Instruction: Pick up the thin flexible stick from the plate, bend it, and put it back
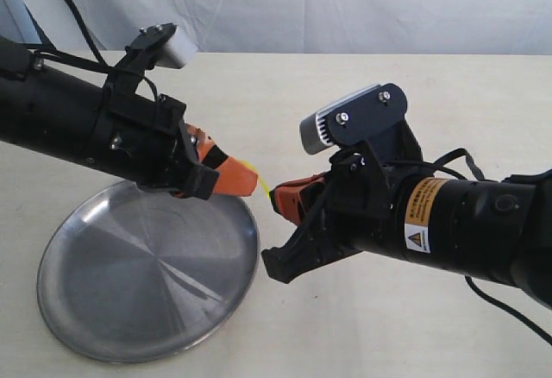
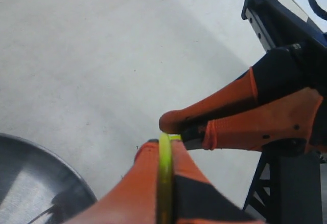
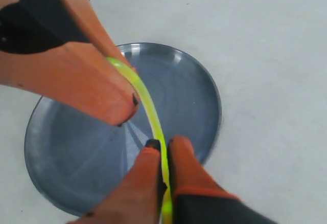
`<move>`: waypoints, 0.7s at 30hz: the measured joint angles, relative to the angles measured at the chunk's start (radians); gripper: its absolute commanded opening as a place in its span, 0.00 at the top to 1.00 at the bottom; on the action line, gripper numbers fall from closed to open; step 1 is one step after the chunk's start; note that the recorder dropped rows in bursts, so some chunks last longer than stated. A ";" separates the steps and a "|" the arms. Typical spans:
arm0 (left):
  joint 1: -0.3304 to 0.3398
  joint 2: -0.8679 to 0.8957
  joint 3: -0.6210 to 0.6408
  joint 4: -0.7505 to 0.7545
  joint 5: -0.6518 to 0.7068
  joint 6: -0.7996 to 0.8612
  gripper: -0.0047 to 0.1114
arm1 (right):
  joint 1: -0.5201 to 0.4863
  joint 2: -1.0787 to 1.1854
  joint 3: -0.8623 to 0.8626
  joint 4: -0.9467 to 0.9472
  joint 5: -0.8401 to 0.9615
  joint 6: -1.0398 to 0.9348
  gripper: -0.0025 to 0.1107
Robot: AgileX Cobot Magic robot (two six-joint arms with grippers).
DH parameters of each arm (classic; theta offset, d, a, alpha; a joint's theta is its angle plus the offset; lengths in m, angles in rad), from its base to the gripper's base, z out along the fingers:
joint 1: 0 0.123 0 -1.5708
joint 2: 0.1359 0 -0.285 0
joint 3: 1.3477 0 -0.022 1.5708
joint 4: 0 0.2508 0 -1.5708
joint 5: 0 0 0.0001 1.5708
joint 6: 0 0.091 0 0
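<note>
The thin flexible stick point(image 1: 255, 178) is a bright yellow rod held in the air between both grippers, bowed into a curve over the right edge of the plate point(image 1: 129, 292). My left gripper point(image 1: 226, 176) is shut on one end of the stick point(image 2: 164, 173). My right gripper point(image 1: 278, 197) is shut on the other end of the stick point(image 3: 153, 116). The two sets of orange fingertips nearly meet. The round steel plate point(image 3: 194, 96) lies below them on the table with nothing in it. In the left wrist view only its rim point(image 2: 46, 157) shows.
The pale table top point(image 1: 362, 93) stretches behind and to the right of the plate. A white cloth backdrop point(image 1: 345, 7) hangs beyond the table's far edge. Both black arms angle in low over the table from left and right.
</note>
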 measured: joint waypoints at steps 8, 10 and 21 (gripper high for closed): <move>0.000 0.003 0.000 0.000 0.011 0.002 0.96 | 0.001 0.000 0.000 0.000 0.010 0.000 0.99; 0.000 0.003 0.000 0.000 0.014 0.002 0.96 | 0.001 0.000 0.000 0.000 0.012 0.000 0.99; 0.000 0.003 0.000 0.000 0.022 0.012 0.96 | 0.001 0.000 0.000 0.000 0.014 0.003 0.99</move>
